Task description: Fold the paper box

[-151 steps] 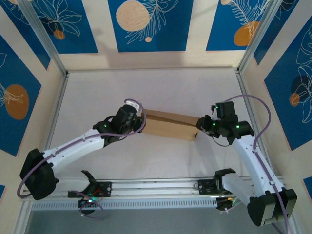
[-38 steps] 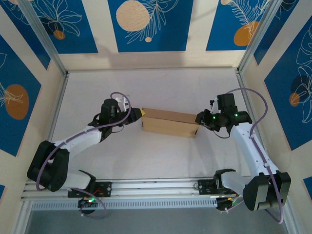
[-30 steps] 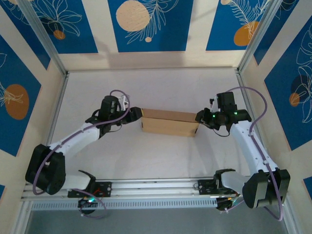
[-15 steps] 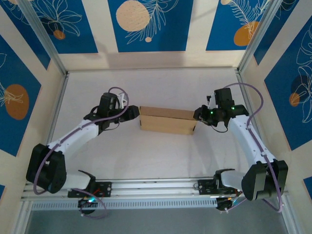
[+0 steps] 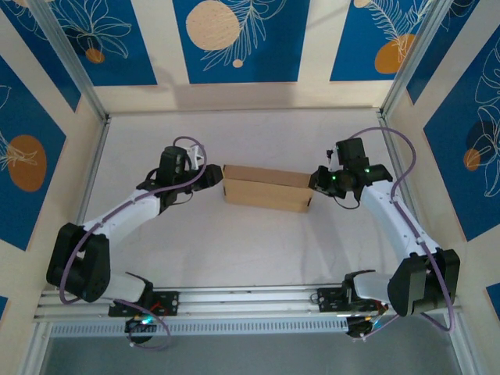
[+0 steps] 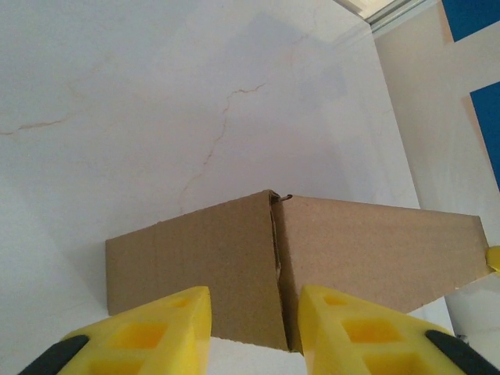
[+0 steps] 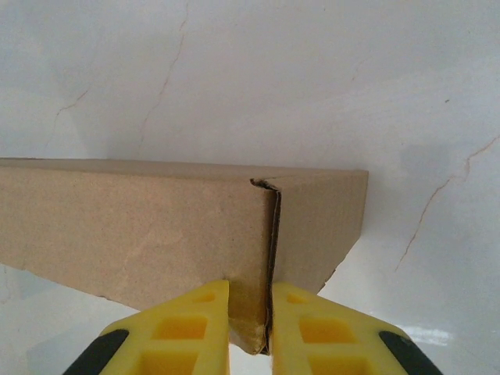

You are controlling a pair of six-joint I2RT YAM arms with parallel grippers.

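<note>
White, faintly veined worktop point(image 5: 234, 250) inside a patterned enclosure.
Blue leaf-and-circle wall panels point(image 5: 234, 39) stand at 9, 12 and 3 o'clock; a metal rail point(image 5: 250, 301) runs along 6 o'clock.

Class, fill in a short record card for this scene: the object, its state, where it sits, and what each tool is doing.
object: paper box, plain brown cardboard
state: folded into a shallow oblong, held up off the table
place: above the middle of the white table
left tool: at the box's left end, jaws apart astride a corner
right tool: at the box's right end, pinching a corner edge
</note>
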